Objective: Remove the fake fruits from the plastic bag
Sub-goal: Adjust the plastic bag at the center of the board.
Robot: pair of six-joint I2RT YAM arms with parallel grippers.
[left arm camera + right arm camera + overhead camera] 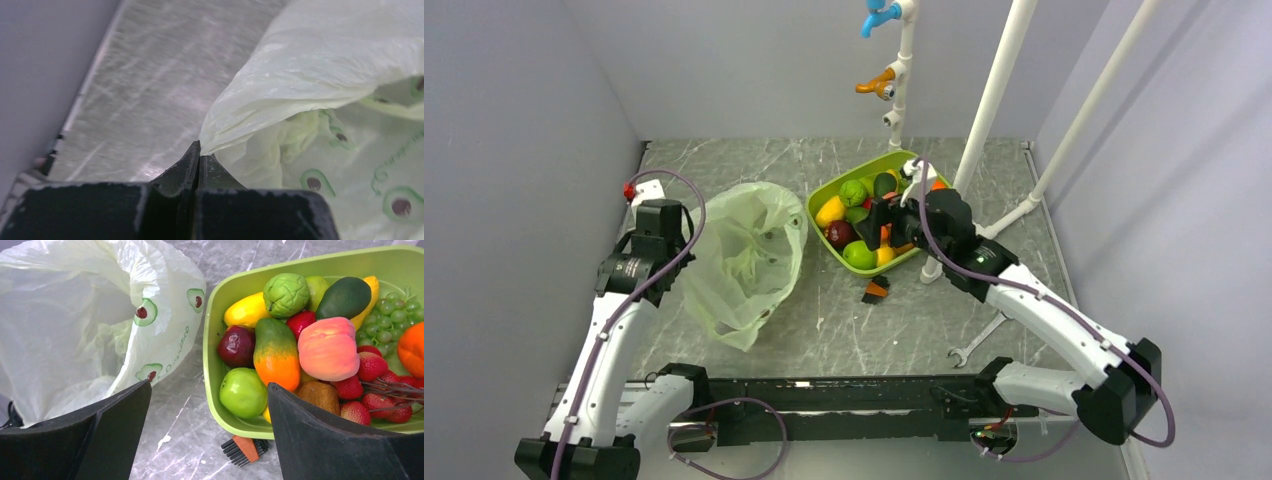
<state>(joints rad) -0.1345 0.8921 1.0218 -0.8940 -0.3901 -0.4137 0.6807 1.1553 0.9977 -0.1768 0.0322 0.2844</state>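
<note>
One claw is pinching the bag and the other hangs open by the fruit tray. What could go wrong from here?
The left gripper is shut on only a thin edge of the plastic bag; pulled, the film might slip out or tear. The fake fruits are heaped in the green tray, and the open right gripper hangs close by its rim, so a careless move might knock one out.

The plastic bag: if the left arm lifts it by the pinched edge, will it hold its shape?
Probably not. The plastic bag is thin, translucent and wrinkled, so it likely drapes limply from the left gripper, shut on its rim. It looks empty, so probably light; a push would likely crumple or slide it.
</note>
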